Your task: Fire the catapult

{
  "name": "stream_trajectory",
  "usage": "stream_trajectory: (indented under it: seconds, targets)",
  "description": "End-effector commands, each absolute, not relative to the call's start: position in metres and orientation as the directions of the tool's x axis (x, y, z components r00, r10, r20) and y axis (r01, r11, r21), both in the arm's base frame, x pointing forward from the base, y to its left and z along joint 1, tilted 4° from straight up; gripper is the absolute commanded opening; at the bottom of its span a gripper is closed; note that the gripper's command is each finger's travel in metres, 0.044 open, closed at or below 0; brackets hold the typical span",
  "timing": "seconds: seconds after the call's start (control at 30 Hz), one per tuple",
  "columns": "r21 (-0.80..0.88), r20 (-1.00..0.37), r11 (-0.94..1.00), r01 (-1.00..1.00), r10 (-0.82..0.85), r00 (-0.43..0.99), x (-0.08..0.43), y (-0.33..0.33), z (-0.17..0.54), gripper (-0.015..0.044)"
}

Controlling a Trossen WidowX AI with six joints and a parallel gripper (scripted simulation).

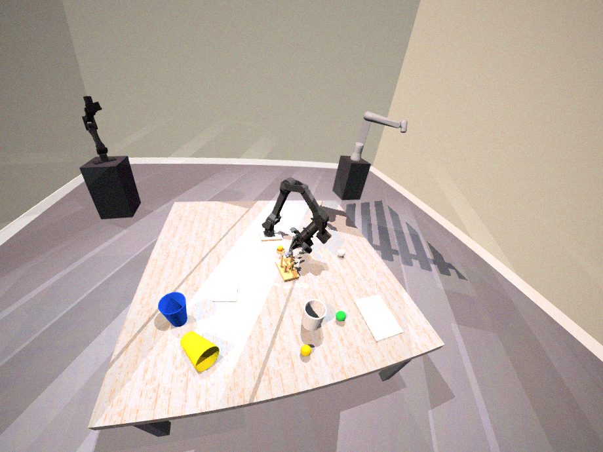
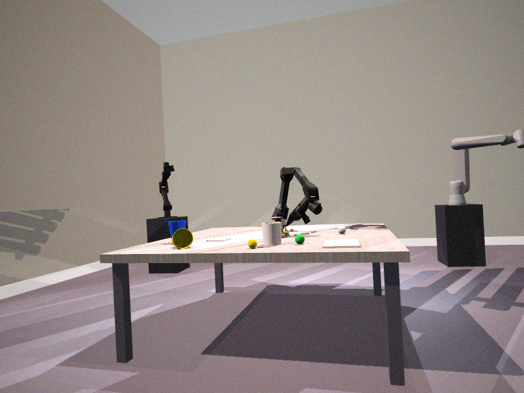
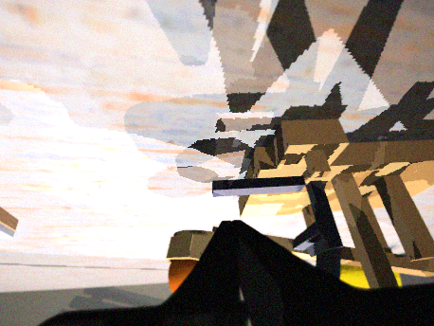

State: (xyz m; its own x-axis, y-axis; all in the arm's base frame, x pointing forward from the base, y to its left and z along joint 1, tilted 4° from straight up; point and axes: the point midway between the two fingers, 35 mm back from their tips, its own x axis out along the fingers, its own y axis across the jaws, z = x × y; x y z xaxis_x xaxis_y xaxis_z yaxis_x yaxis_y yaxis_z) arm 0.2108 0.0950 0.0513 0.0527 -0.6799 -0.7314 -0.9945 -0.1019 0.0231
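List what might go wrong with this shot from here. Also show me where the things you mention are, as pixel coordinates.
1. The closed tool [image 1: 290,248] [image 3: 230,229] is right by the catapult [image 1: 287,268] [image 3: 360,190]; a small stray move might nudge its aim or fire it early.
2. The orange ball [image 1: 280,249] [image 3: 177,275] sits in the catapult's cup, so a bump could roll it out.
3. The white mug [image 1: 312,317] [image 2: 271,233] stands upright and open; a shot slightly off line would probably miss it, perhaps landing near the green ball [image 1: 341,316] [image 2: 299,238].

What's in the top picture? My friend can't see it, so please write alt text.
A black robot arm bends over a wooden catapult holding an orange ball. Nearer the table's front edge stand a white mug and a blue cup, with a yellow cup lying sideways.
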Motion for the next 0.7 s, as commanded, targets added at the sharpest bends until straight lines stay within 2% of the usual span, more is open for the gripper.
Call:
stream_trajectory:
  seconds: [0.0,0.67]
  targets:
    - [0.041,-0.72,-0.099,-0.994,-0.693,0.039,0.207,0.092,0.04,0.0]
    - [0.048,-0.717,-0.103,-0.994,-0.696,0.037,0.204,0.093,0.012,0.0]
